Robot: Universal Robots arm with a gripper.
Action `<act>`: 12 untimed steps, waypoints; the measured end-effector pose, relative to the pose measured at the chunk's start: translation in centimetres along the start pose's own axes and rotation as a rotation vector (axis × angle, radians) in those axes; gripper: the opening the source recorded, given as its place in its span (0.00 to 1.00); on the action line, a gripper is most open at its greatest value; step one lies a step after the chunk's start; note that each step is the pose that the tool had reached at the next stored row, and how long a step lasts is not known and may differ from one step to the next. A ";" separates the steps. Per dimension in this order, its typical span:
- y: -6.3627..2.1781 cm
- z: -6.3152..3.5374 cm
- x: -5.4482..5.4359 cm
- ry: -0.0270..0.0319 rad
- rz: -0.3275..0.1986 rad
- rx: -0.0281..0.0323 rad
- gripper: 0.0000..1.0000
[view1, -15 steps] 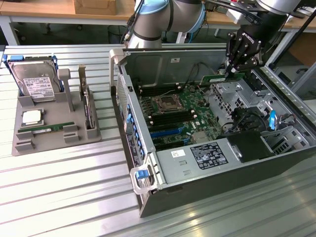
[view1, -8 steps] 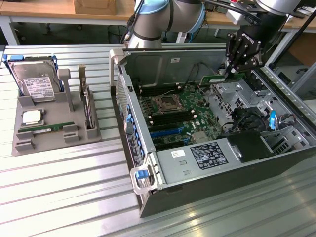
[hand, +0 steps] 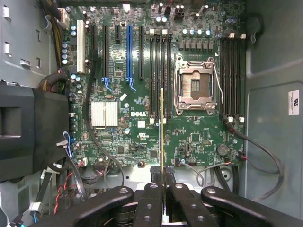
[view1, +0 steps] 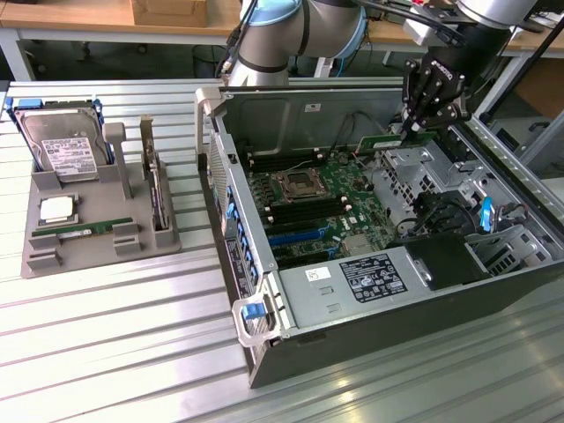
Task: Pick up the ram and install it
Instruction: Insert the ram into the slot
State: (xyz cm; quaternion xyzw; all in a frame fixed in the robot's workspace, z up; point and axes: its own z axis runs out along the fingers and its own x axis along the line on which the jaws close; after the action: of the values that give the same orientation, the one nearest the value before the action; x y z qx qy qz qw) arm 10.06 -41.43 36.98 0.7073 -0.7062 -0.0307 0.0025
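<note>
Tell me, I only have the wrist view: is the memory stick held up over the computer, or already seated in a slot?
Observer: Held up. The pincer grips the memory stick above the open computer case, not in a slot.
Operator: Anything beside the case?
Observer: A grey tray sits on the exterior view's left.
Operator: What's in it?
Observer: A second memory stick lies flat there.

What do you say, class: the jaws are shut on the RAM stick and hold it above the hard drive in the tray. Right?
Wrong place. The jaws are shut on the RAM stick, but hold it above the motherboard in the computer case, not the hard drive; the exterior view shows this.
</note>
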 end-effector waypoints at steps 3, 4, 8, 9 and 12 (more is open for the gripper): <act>0.00 0.09 0.0 -0.0001 0.000 0.0000 0.12; -0.01 0.13 0.0 0.0000 0.000 0.0000 0.12; -0.01 0.24 0.0 0.0000 0.000 0.0000 0.12; -0.01 0.26 0.0 0.0000 0.000 0.0000 0.12; -0.02 0.33 0.0 0.0000 0.000 0.0000 0.12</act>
State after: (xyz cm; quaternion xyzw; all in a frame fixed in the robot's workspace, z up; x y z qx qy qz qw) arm 10.06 -41.43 36.65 0.7073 -0.7062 -0.0308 0.0025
